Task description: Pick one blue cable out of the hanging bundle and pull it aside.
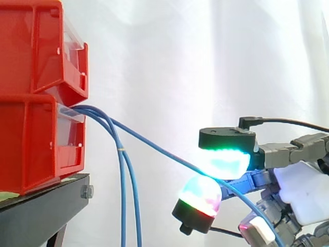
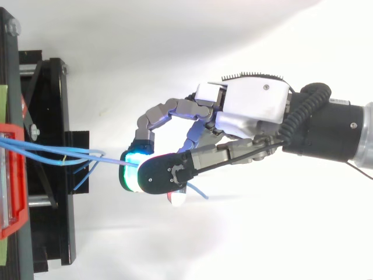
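Note:
Thin blue cables (image 1: pixel 123 195) come out of the lower red bin (image 1: pixel 36 144) and hang down beside the black stand (image 1: pixel 41 211). One blue cable (image 1: pixel 154 149) is drawn away from the bundle, running taut down and right into my hand (image 2: pixel 250 108). My hand's glowing pads (image 1: pixel 226 164) are pinched on that cable, one cyan pad above and one green-red pad (image 1: pixel 201 194) below. In the top view the same cable (image 2: pixel 87 156) stretches from the bin edge to the pinching pads (image 2: pixel 135 170), and its tail (image 2: pixel 198 191) trails out behind them.
A second red bin (image 1: pixel 41 46) sits stacked on the lower one. A white curtain (image 1: pixel 205 62) hangs behind everything. The arm (image 2: pixel 332 128) comes in from the right.

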Motion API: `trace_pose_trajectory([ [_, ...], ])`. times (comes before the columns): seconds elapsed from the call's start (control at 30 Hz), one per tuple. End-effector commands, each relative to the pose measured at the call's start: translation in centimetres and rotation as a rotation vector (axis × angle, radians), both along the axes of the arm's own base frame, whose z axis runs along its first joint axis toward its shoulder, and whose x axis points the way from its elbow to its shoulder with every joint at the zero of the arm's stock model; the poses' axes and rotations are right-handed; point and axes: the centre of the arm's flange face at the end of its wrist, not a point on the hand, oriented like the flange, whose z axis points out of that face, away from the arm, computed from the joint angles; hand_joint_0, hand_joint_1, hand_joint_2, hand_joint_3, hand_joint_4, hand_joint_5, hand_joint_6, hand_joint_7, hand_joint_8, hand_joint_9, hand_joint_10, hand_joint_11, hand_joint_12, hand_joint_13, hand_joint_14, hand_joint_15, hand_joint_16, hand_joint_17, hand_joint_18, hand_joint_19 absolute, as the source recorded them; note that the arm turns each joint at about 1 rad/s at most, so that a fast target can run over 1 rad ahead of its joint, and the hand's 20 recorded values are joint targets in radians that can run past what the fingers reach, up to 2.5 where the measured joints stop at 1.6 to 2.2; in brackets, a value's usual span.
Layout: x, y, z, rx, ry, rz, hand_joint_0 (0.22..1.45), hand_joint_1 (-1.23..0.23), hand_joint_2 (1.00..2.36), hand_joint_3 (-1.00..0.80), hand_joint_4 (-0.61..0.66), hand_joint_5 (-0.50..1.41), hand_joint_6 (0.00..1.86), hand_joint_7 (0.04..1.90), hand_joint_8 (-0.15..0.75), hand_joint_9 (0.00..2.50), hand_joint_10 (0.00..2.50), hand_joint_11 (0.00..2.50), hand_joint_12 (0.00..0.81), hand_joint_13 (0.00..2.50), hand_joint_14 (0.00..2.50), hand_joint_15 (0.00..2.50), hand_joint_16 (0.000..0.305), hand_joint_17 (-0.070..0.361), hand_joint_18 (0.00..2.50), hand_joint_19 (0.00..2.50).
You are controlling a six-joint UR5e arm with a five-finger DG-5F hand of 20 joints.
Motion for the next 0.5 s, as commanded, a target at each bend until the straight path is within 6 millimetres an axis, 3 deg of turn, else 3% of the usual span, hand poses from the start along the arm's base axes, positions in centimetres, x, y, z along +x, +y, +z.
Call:
trace_pose_trajectory([
  [0.0,0.0,-0.04,0.0,0.0,0.0,-0.001,0.59,-0.65,1.0,-0.11,-0.12,-0.03,0.87,1.08,0.254,1.24,0.02,0.6,0.342,0.99,0.02,0.56,0.059,0.133,0.84,0.41],
  [0.47,0.0,-0.04,0.0,0.0,0.0,-0.001,0.59,-0.65,1.0,-0.11,-0.12,-0.03,0.87,1.08,0.253,1.24,0.02,0.6,0.341,0.99,0.02,0.55,0.059,0.133,0.85,0.4],
])
